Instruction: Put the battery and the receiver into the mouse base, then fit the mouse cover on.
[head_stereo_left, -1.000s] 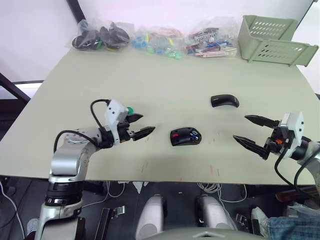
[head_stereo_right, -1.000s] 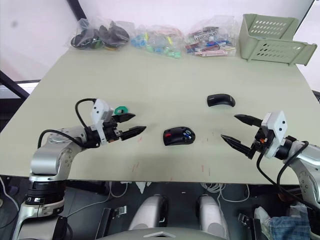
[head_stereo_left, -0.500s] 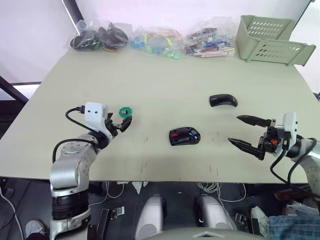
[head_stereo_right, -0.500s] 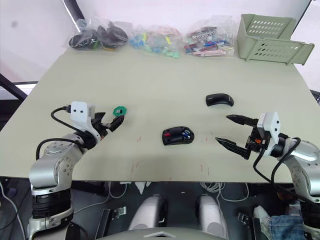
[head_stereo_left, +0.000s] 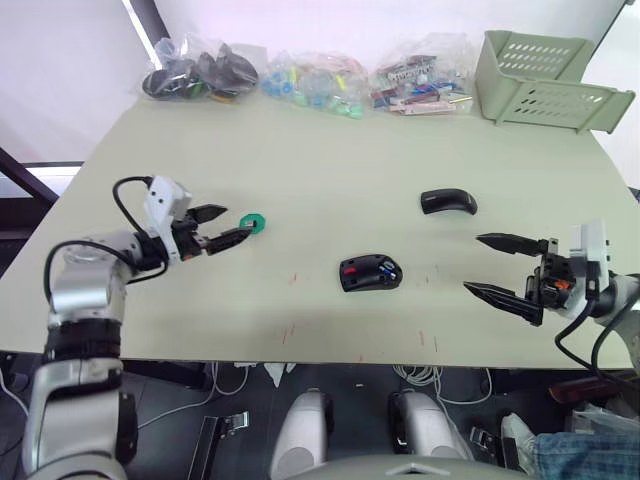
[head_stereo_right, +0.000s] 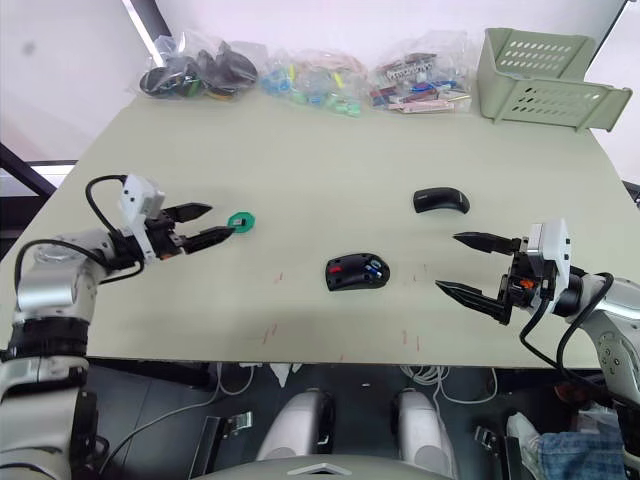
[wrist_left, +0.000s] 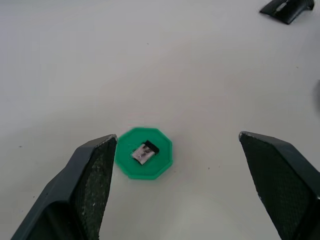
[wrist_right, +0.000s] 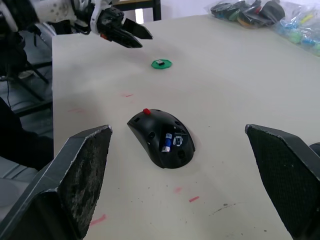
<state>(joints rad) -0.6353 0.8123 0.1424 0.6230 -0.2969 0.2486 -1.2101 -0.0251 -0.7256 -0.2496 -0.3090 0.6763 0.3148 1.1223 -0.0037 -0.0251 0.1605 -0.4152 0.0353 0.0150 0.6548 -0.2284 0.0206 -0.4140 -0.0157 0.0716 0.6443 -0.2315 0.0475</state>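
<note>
Hovering open, left gripper (head_stereo_left: 231, 226) faces unlabeled green disc (wrist_left: 144, 159)

Table (head_stereo_left: 330, 170): pale greenish top, faint red marks near the front edge. Green octagonal disc (wrist_left: 144, 160): lay flat on the table's left part. Clear plastic bags along the far edge, three in a row: one with dark items (head_stereo_left: 198, 70) at left, one with small blue and green pieces (head_stereo_left: 312, 82) in the middle, one with mixed coloured items (head_stereo_left: 422, 80) to its right. Slotted pale green basket (head_stereo_left: 545, 82): stood at the far right corner.
</note>
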